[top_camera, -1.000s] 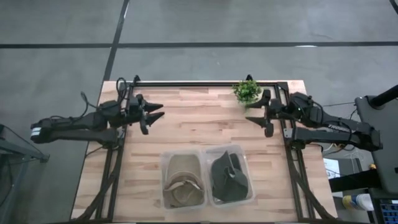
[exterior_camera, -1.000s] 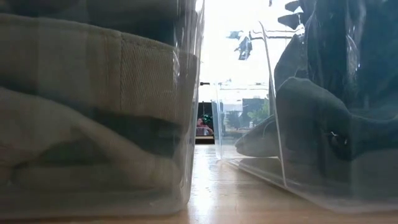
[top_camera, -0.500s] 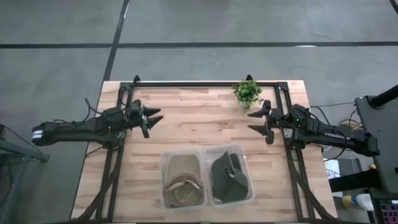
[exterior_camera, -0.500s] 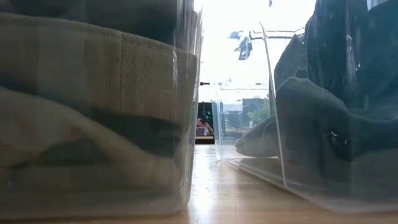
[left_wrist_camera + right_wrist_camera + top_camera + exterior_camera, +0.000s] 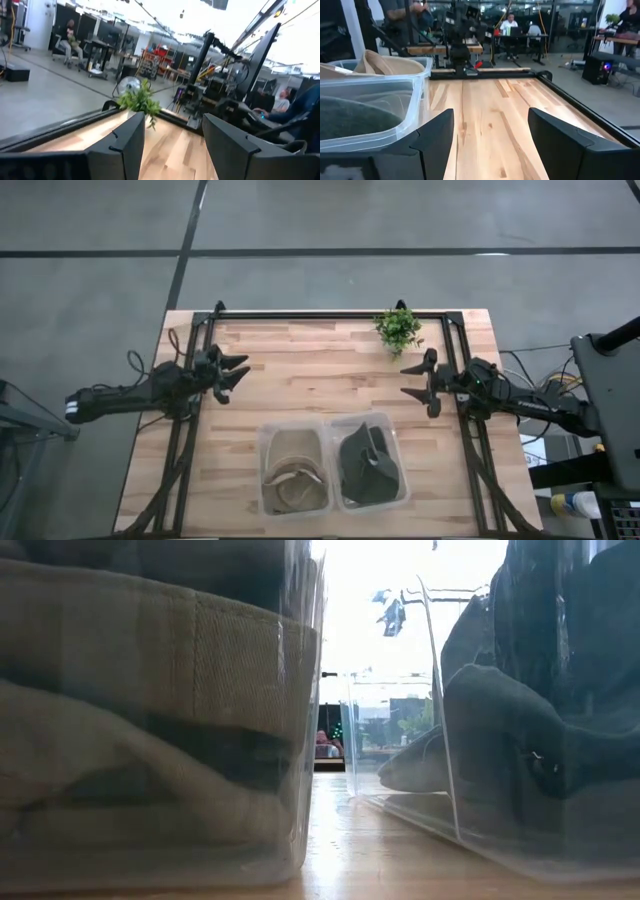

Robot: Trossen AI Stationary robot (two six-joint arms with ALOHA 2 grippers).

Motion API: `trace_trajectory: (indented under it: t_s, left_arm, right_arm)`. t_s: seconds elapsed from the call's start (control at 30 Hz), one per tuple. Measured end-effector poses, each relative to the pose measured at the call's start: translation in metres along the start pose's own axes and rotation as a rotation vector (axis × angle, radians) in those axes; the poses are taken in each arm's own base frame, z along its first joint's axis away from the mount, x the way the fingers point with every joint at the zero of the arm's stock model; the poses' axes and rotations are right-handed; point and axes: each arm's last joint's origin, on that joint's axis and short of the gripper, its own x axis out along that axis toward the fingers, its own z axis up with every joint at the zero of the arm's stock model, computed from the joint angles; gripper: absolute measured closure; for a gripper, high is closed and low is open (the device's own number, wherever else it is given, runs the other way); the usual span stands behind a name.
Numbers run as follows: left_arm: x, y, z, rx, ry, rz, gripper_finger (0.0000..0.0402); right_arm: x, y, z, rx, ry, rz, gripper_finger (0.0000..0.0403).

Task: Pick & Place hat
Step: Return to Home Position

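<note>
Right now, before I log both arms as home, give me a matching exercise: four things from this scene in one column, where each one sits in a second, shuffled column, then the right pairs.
Things:
1. tan caps
2. dark caps
3. plant
4. left gripper

Places:
A. in the right bin
B. open and empty, over the left edge of the table
C. in the left bin
D. at the table edge farthest from the bins

Pairs: 1-C, 2-A, 3-D, 4-B.
</note>
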Motion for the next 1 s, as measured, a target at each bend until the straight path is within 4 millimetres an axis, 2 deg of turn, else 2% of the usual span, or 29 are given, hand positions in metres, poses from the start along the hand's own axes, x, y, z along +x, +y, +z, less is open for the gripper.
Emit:
trace_trajectory:
  t_s: [0.13,0.27,0.4,1.0]
  left_arm:
    - [-0.005,0.005,-0.013,-0.004,0.004,0.0,0.0209]
    - [-0.008,0.007,-0.018,-0.011,-0.004,-0.004,0.0209]
    - [-0.01,0.01,-0.027,0.007,0.08,0.033,0.0209]
    - [-0.011,0.012,-0.026,0.005,0.053,0.095,0.0209]
  right_arm:
    - [-0.004,0.001,-0.007,-0.002,-0.017,0.0,0.0153]
    - [-0.007,0.002,-0.009,-0.024,-0.001,-0.001,0.0158]
    - [-0.009,0.002,-0.009,-0.049,-0.003,-0.003,0.0161]
    - [-0.008,0.002,-0.011,0.007,0.017,-0.005,0.0158]
